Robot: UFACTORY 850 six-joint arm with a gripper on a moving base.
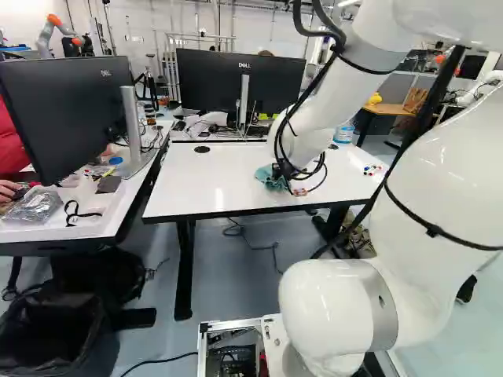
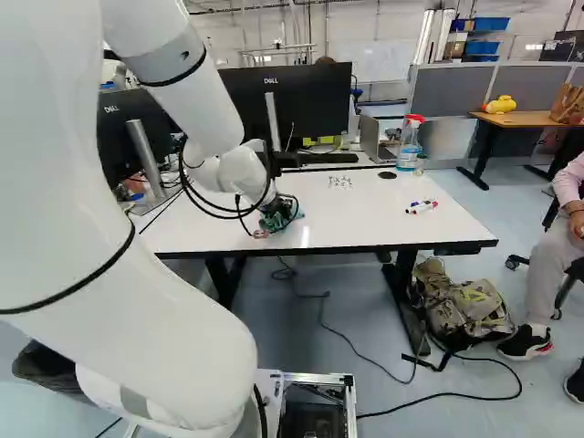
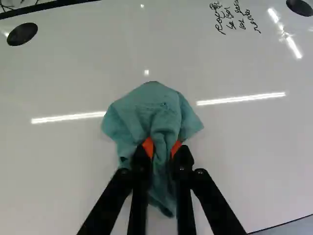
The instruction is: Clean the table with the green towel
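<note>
Green towel (image 3: 152, 110) grasped in the jaws, middle bunched thick between orange pads (image 3: 147, 147), loose folds spread over the white tabletop (image 3: 58, 171). Black handwriting (image 3: 234, 18) well apart from it, unwiped; likely target. Probably light, limp, hard to damage, apt to ruck up when pushed. Best gripped at the central bunch, leaving a broad flap to press lightly.

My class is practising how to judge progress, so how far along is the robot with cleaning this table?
Looks done: the green towel has been picked up. In hand: the gripper is shut on it, and it appears to rest on the white table. Left: black handwriting shows on the tabletop, so wiping looks unfinished; a few markers also lie there.
</note>
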